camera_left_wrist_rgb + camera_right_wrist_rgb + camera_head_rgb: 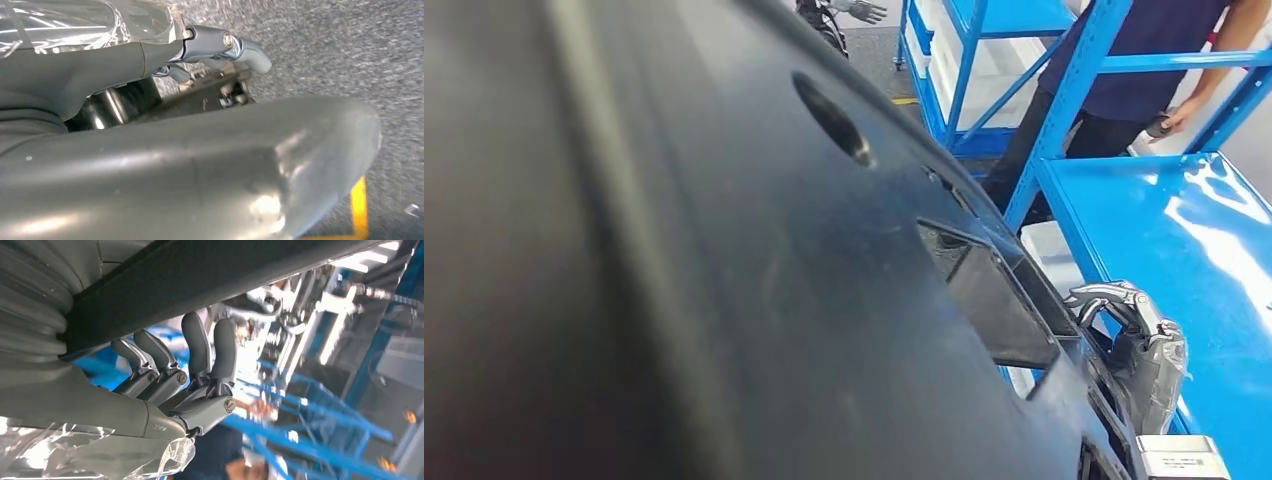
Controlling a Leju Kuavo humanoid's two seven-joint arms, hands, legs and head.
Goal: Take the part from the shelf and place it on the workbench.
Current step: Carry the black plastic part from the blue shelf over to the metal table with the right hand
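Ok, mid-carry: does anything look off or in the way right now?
The big black part blocks most of the head view. A person stands among the blue shelves, close beside the blue workbench. The right hand grips the part's edge. No damage shows.

Head view: high on the body, facing forward and down, very near the large black part [724,260]; the right hand [1139,345] sits at its lower edge, with the blue tabletop [1184,250] and blue shelf [984,60] beyond the hand.

Left wrist view: close behind the left hand [210,47], facing down onto grey floor [340,45]; the part's grey surface lies just beside the hand.

Right wrist view: close behind the right hand, fingers [200,347] against the part's dark edge, blurred blue racking beyond.

Shared: the part in all three; right hand in two.
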